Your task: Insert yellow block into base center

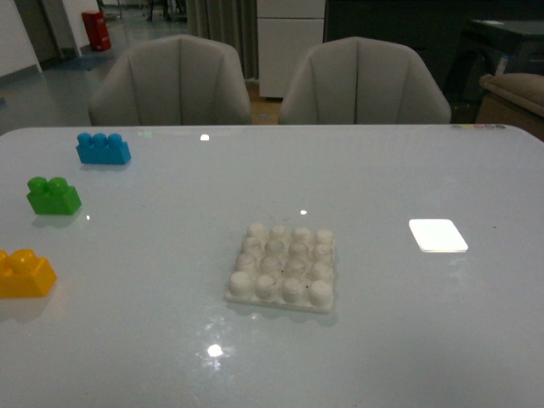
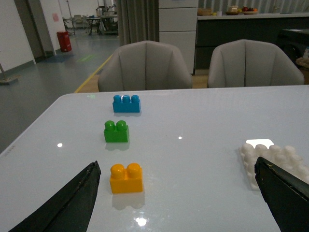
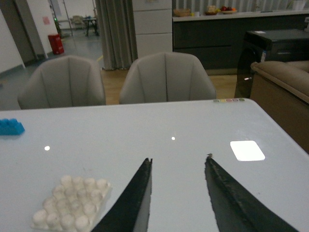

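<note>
The yellow block (image 1: pixel 25 273) (image 2: pixel 126 178) lies on the white table at the left edge of the front view, studs up. The base (image 1: pixel 284 267) (image 2: pixel 275 162) (image 3: pixel 71 202), a white studded plate, sits flat near the table's middle with nothing on it. Neither arm shows in the front view. In the left wrist view my left gripper (image 2: pixel 177 169) is open wide, the yellow block just inside its one finger and the base by the other. My right gripper (image 3: pixel 179 159) is open over bare table, with the base off to one side of it.
A green two-stud brick (image 1: pixel 53 195) (image 2: pixel 116 131) and a blue three-stud brick (image 1: pixel 103 148) (image 2: pixel 126 103) (image 3: pixel 10 127) stand in a row behind the yellow block. Two grey chairs (image 1: pixel 170 81) stand at the table's far edge.
</note>
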